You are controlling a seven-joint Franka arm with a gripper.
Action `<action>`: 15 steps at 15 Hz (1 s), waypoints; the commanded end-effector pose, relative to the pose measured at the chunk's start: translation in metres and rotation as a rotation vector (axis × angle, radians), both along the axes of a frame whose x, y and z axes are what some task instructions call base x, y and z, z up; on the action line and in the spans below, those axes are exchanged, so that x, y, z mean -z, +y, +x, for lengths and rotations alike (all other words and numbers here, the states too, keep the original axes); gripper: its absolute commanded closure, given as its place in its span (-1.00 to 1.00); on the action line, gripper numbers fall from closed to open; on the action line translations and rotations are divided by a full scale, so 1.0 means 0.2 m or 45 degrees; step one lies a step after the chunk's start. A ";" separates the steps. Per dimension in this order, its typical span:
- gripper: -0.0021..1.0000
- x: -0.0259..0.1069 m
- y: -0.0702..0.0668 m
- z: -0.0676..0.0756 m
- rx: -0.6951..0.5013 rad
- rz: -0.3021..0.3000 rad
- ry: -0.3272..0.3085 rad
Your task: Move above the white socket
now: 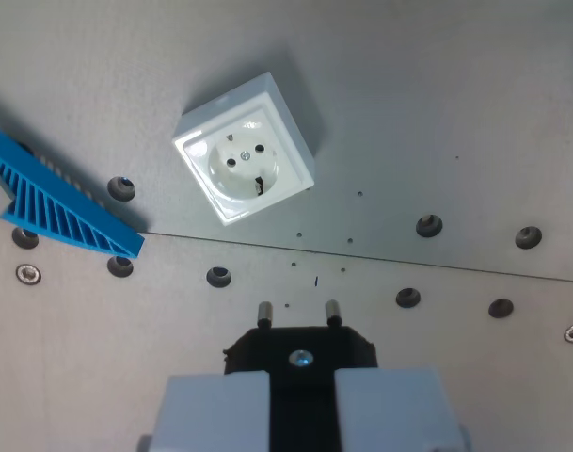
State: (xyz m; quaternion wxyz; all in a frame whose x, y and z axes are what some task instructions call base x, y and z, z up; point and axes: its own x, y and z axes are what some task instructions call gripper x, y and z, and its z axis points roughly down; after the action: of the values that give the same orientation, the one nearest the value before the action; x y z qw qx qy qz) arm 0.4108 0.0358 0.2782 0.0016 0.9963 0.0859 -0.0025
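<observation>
1. The gripper [301, 414] fills the bottom middle of the wrist view; its two pale fingers [215, 410] are clamped on a black plug [300, 350], one on each side of it.
2. The plug's two metal pins [264, 313] stick out past the fingertips, side by side with a small gap between them, and a shiny screw head shows on the plug body.
3. The white socket [245, 151] lies ahead of the fingers and off toward the wrist view's left, well apart from the pins, not in line with them.
4. The socket is a square box sitting rotated, its corners turned relative to the finger line; its round recess faces the camera with two pin holes and a dark mark that may be an earth clip, though the glare makes that hard to tell.
5. A blue ribbed part [55, 202] lies to the wrist view's far left of the fingers, beside the socket but not touching it, and runs out of the frame.
6. The grey metal table [455, 104] has a seam crossing between pins and socket, with bolt heads [429, 226] scattered along it.
7. Between the pins and the socket's nearest edge there is bare surface; to the wrist view's right of the socket the plate is open too.
</observation>
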 end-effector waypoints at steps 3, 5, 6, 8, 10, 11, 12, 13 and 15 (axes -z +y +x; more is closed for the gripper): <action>1.00 0.00 0.00 0.00 -0.001 0.001 -0.002; 1.00 0.00 0.00 0.00 -0.002 0.001 -0.002; 1.00 0.00 0.00 0.00 -0.004 0.001 -0.001; 1.00 0.00 0.00 0.00 -0.014 0.001 -0.002; 1.00 0.01 0.00 0.00 -0.028 0.001 -0.004; 1.00 0.01 0.00 0.00 -0.037 0.001 -0.005; 1.00 0.02 0.00 0.00 -0.047 0.002 -0.007; 1.00 0.02 0.00 0.00 -0.057 0.002 -0.010; 1.00 0.04 0.00 -0.01 -0.080 0.003 -0.018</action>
State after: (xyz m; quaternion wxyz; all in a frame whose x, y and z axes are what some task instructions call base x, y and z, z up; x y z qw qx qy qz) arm 0.4103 0.0366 0.2748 0.0016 0.9957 0.0925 -0.0066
